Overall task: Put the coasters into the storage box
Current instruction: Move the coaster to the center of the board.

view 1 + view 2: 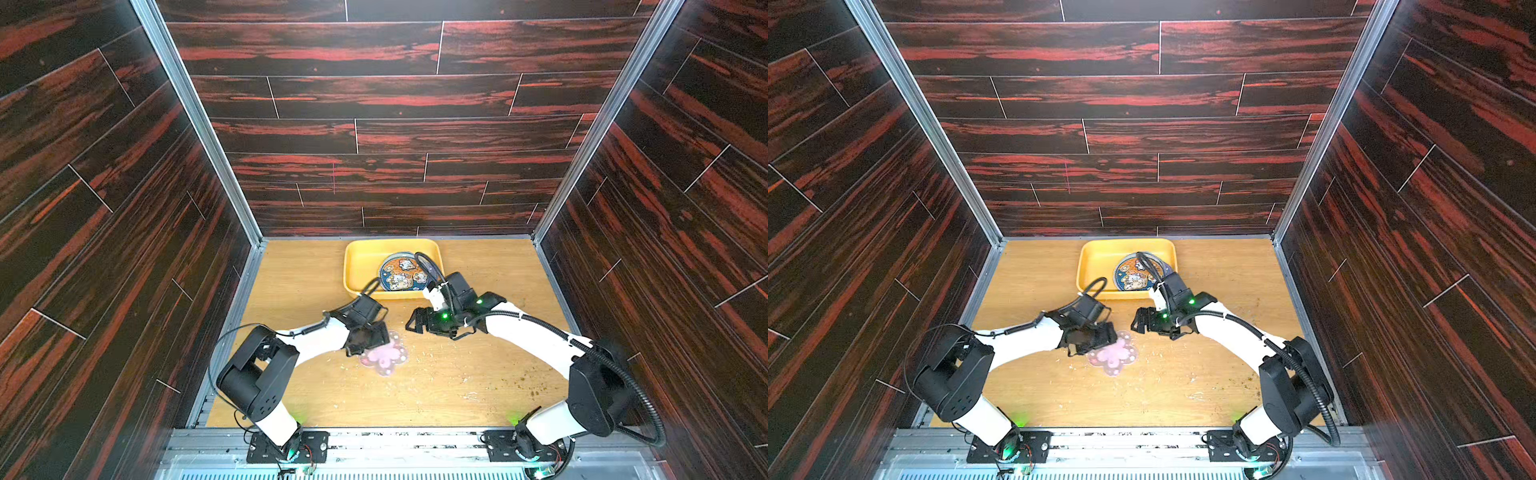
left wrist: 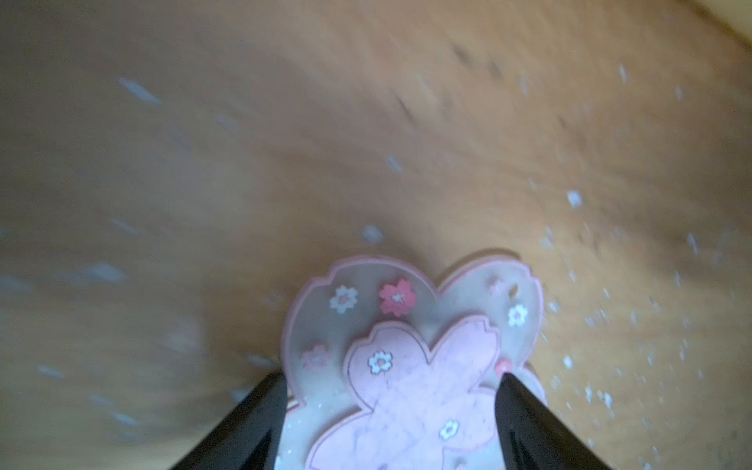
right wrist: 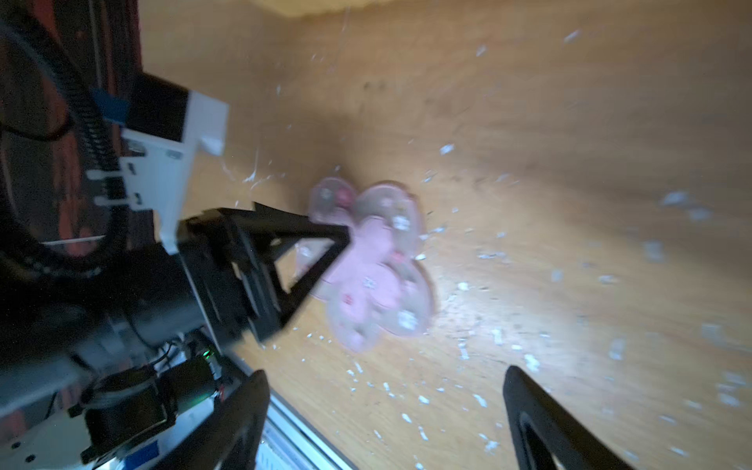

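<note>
A pink translucent cherry-blossom coaster lies flat on the wooden table; whether it is one mat or two stacked I cannot tell. My left gripper is open, low over the coaster's left part, with one finger on each side of it. The yellow storage box stands at the back. In it a round cartoon-print coaster lies on top of other discs. My right gripper is open and empty, in front of the box.
The dark wood-print walls close in the table on three sides. A metal rail runs along the front edge. Small white flecks are scattered over the tabletop. The right arm's cable loops over the box's right part.
</note>
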